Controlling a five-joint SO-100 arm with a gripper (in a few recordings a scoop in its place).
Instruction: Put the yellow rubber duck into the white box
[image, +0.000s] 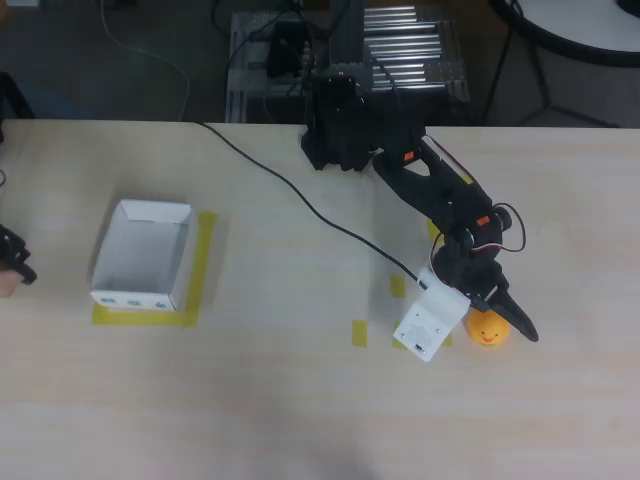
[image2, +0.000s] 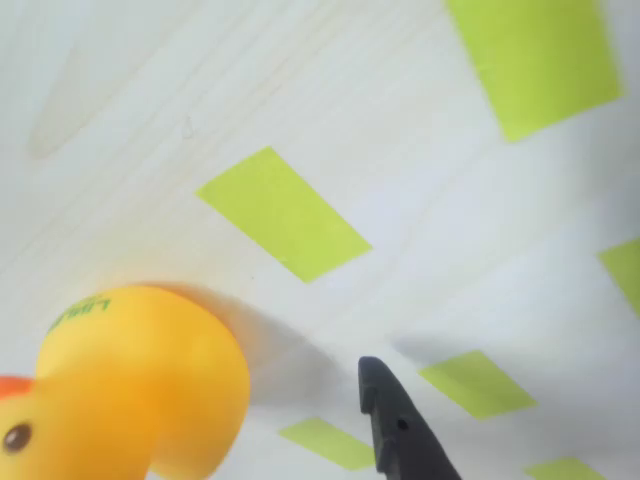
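1. Gripper (image: 482, 322) low over table (image: 300, 400), jaws spread around yellow rubber duck (image: 488, 329), not pinching.
2. Duck on table, right side in overhead view.
3. White box (image: 143, 255) far left, well apart.

A pale wooden table (image: 300, 400) carries yellow tape strips (image: 358, 333) and a black cable (image: 300, 200) snaking across.

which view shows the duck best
The wrist view: the yellow rubber duck looms close, with its eye, orange beak and green lettering visible, though the frame's edge crops it. The overhead view shows the duck as a small orange-yellow blob beside the gripper, but gives its place on the table.
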